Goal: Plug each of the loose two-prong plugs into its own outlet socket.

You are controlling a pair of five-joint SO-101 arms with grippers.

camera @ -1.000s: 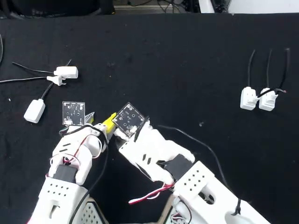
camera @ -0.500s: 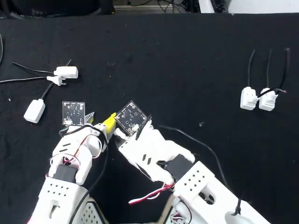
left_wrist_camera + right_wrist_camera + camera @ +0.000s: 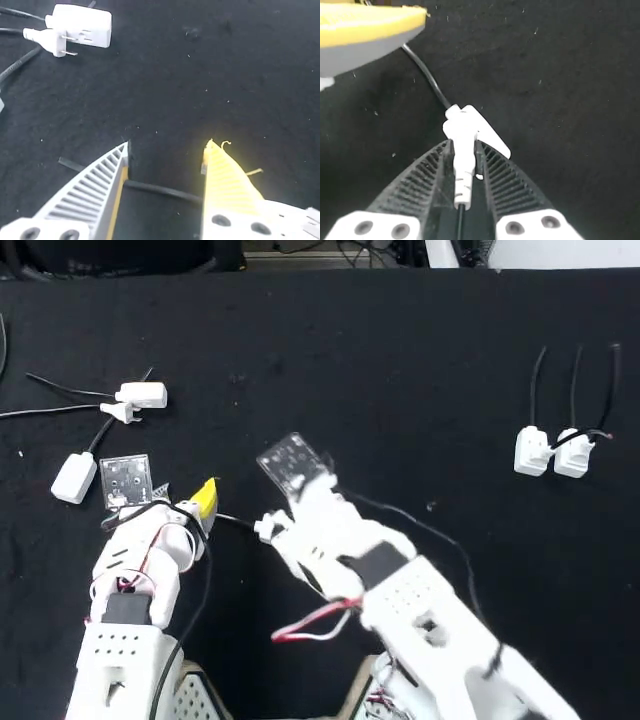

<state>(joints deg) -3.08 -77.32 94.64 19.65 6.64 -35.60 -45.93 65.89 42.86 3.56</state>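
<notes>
the table (image 3: 400,360) is draped edge to edge in black cloth flecked with lint. past its far edge runs a strip of floor with tangled cables (image 3: 370,252).

off at the far left lies a white outlet block (image 3: 80,25). a loose plug (image 3: 50,42) sits just beside it, its two prongs bare and pointing along the block's side. a bit nearer the arms on that side is a white adapter (image 3: 74,477) on a dark cord. well apart, at the far right, two white blocks (image 3: 550,451) sit side by side with dark cords running away from them.

the left arm comes up from the near-left corner. the left gripper (image 3: 167,145) is low over the cloth with its jaws spread wide, one grey finger and one yellow, gripping nothing. a black cable (image 3: 160,190) lies on the cloth across the gap between them.

the right arm slants in from the near edge toward the left one. the right gripper (image 3: 462,145) has its dark ribbed jaws clenched on a white plug (image 3: 462,132), which sticks out past the fingertips. that plug is near the middle-left of the table, just beside the left arm's yellow finger, with its cable trailing back between the right gripper's jaws.
</notes>
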